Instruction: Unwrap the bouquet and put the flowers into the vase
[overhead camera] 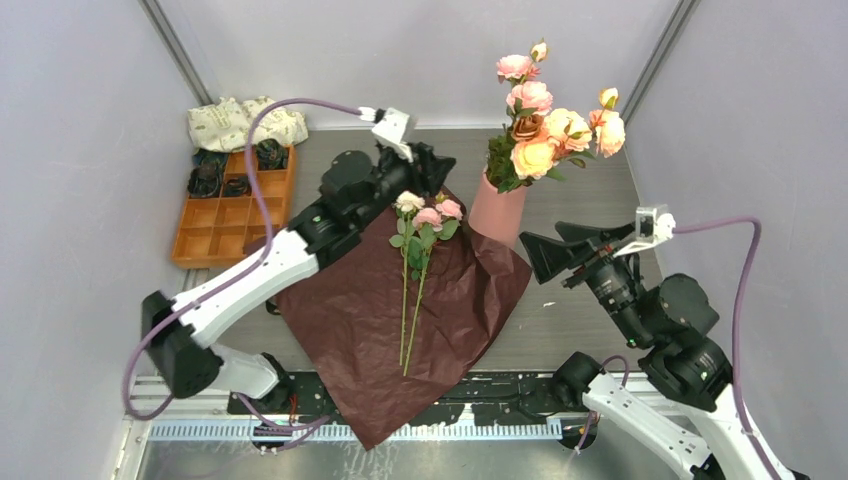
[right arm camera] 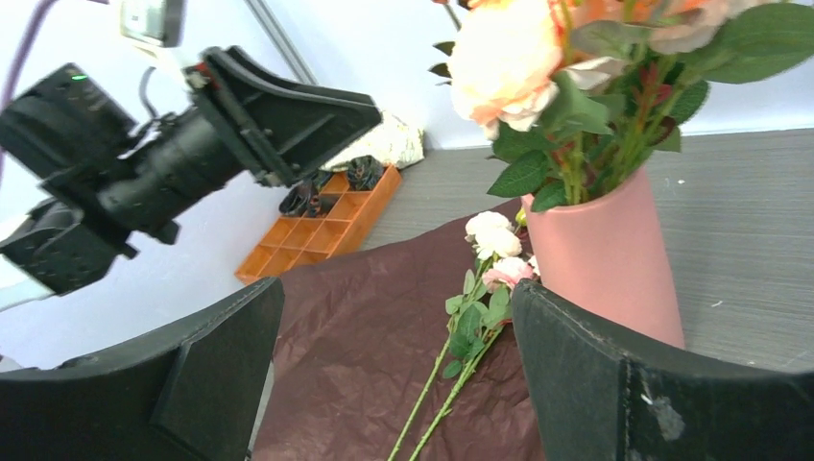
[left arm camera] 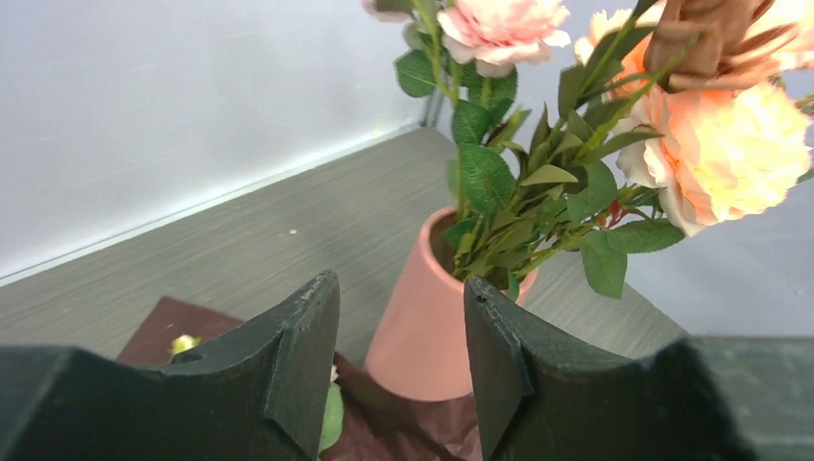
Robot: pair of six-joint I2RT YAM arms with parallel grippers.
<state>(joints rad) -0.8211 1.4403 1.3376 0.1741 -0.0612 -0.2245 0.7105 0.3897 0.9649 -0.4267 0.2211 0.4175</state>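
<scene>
Maroon paper (overhead camera: pixel 400 330) laid over table (overhead camera: pixel 580 310) near edge; vase (overhead camera: pixel 497 210) set touching its far edge; left hand (left arm camera: pixel 401 288), right hand (right arm camera: pixel 398 298) spread, empty.

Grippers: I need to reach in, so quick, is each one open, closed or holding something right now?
Left gripper: open, holding nothing.
Right gripper: open, holding nothing.

**Two white-and-black arms with purple cables**

The left arm (overhead camera: pixel 250 275) and the right arm (overhead camera: pixel 640 415) are both built from smooth white shell links and round black joints. A purple cable (overhead camera: pixel 290 100) runs to a small white camera (overhead camera: pixel 392 125) at the left wrist, and the right wrist has the same. The left gripper (left arm camera: pixel 401 298) and the right gripper (right arm camera: pixel 396 288) have thick matte black fingers with angular tips. A small green light (right arm camera: pixel 77 77) shines on the left arm's black housing.
</scene>
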